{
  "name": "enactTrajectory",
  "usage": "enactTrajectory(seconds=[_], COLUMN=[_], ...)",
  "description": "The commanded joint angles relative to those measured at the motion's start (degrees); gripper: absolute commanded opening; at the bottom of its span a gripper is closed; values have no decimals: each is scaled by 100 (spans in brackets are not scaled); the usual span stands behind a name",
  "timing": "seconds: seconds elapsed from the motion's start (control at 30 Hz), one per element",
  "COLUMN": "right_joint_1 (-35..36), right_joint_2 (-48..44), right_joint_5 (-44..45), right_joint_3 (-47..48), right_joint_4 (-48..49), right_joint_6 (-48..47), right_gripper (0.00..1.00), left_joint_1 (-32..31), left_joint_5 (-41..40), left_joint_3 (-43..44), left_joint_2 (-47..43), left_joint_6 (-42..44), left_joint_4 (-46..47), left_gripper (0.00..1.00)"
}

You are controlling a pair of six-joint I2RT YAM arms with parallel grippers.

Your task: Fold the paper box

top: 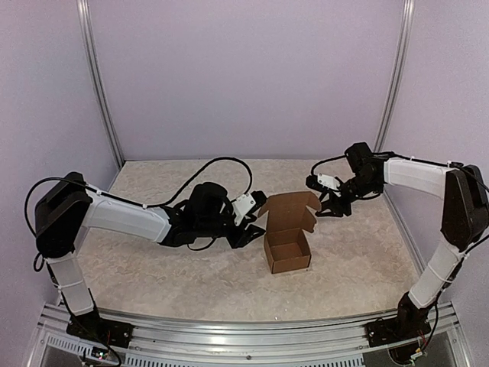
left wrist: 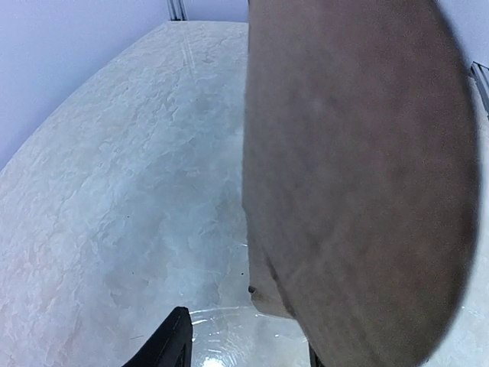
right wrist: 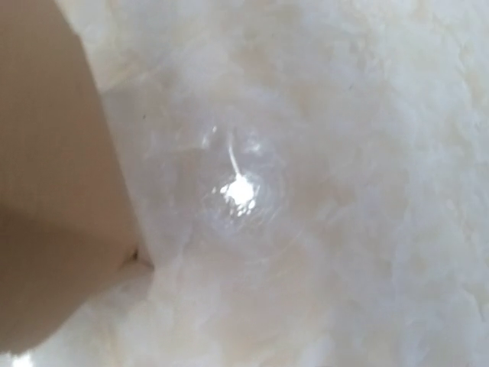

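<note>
The box sat open mid-table, the left gripper with 2 fingers spread at its left edge, the right gripper beside the lid's right edge, its fingers partly open.

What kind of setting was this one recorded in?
Probably a lab robot cell: plain lilac walls in aluminium framing, a marble-patterned table, and a left arm and right arm bolted to a rail.

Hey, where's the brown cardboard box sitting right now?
In the top view, the open brown cardboard box stands slightly right of centre on the pale marbled table, its raised lid between the left claw and the right claw.
</note>
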Motion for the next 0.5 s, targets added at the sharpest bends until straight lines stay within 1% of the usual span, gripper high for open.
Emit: enactTrajectory(seconds=[0.0, 0.23, 0.47], right_joint_1=[208, 686, 815], right_joint_2=[64, -389, -745], right_joint_5=[-251, -258, -139], right_joint_3=[-41, -458, -957], right_joint_4=[224, 351, 457], right_joint_6=[9, -84, -159], right_gripper=[38, 39, 41], left_joint_1=[33, -2, -96], left_joint_5=[175, 286, 459], left_joint_3=[202, 339, 322], left_joint_2=[95, 187, 366], left_joint_6=[87, 83, 40], left_joint_4=[-81, -108, -73], left_gripper=[50, 49, 47])
